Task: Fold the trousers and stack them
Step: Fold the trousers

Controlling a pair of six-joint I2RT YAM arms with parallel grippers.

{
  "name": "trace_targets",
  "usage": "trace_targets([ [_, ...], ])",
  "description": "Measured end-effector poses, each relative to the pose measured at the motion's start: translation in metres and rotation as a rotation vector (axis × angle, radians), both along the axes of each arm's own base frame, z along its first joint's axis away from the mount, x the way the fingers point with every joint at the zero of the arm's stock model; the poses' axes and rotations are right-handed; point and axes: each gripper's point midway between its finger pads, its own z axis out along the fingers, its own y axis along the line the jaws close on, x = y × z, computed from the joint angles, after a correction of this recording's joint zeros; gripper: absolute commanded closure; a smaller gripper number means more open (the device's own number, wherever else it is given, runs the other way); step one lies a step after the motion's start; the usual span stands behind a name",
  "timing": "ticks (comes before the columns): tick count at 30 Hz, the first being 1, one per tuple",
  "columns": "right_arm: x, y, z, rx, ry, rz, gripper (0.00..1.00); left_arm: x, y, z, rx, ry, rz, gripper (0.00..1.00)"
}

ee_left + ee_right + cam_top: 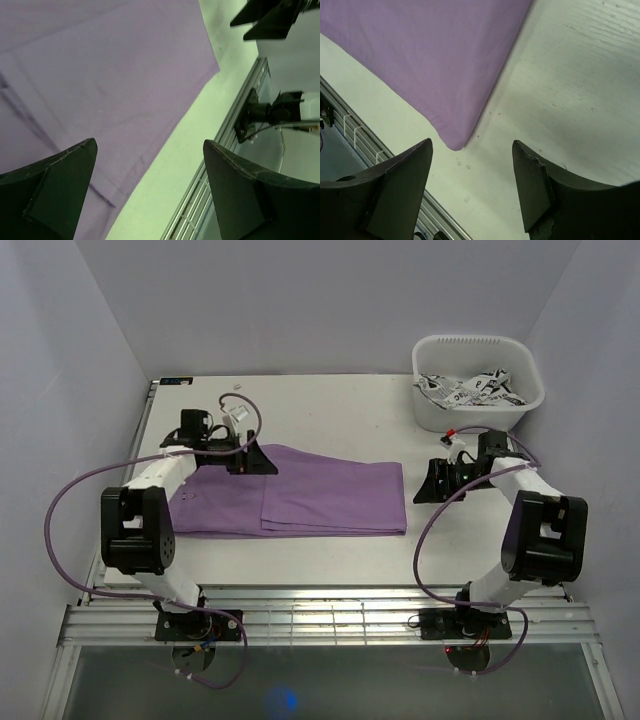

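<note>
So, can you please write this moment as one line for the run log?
trousers: partly folded, flat on table | left claw: open, empty, over trousers' far-left part | right claw: open, empty, right of trousers

trousers (300,497): plain lilac-purple | table (330,410): white | bin (478,380): white

**One High Camera, Two Close Ones**

The top camera sits high at the near side, looking down and forward over the whole table (330,410), near edge at the bottom. The left wrist camera hangs close over the trousers (110,65), looking past the left gripper (149,144) rightward to the right gripper (238,31). The right wrist camera looks down, close, toward the trousers' right end. Both wrist views share the trousers' near right corner; the top view takes in everything.
</note>
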Motion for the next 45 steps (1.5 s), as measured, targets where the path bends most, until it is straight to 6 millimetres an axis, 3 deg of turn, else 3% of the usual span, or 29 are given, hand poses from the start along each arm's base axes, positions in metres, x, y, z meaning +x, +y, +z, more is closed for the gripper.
trace_targets([
  [3,0.005,0.0,-0.024,0.006,0.079,-0.02,0.29,0.021,0.042,0.009,0.004,-0.008,0.11,0.02],
  [6,0.009,0.006,-0.046,0.058,0.17,-0.043,0.29,0.029,0.086,0.009,0.013,0.014,0.22,0.02],
  [10,0.02,0.018,-0.044,0.14,0.183,-0.062,0.28,0.03,0.131,0.009,0.033,0.03,0.32,0.02],
  [15,0.027,0.043,-0.044,0.213,0.179,-0.024,0.31,0.022,0.162,0.006,0.064,0.048,0.378,0.02],
  [18,0.028,0.057,-0.045,0.229,0.181,-0.001,0.38,0.018,0.176,0.007,0.081,0.054,0.405,0.02],
  [20,0.029,0.06,-0.047,0.225,0.18,0.003,0.49,0.019,0.187,0.01,0.093,0.052,0.426,0.02],
  [25,0.033,0.054,-0.06,0.168,0.18,-0.022,0.92,0.024,0.207,0.018,0.119,0.03,0.459,0.02],
  [28,0.032,0.049,-0.063,0.144,0.178,-0.026,0.92,0.024,0.213,0.018,0.13,0.027,0.473,0.02],
  [32,0.024,0.026,-0.056,0.089,0.156,-0.046,0.92,0.021,0.225,0.009,0.158,0.035,0.504,0.02],
  [41,0.026,-0.089,0.002,-0.016,0.024,-0.206,0.92,-0.008,0.241,-0.037,0.274,0.096,0.503,0.02],
  [44,0.029,-0.097,0.026,-0.017,-0.022,-0.181,0.92,-0.017,0.236,-0.048,0.273,0.112,0.483,0.07],
  [45,0.029,-0.094,0.035,-0.001,-0.033,-0.165,0.92,-0.02,0.234,-0.05,0.265,0.117,0.474,0.18],
])
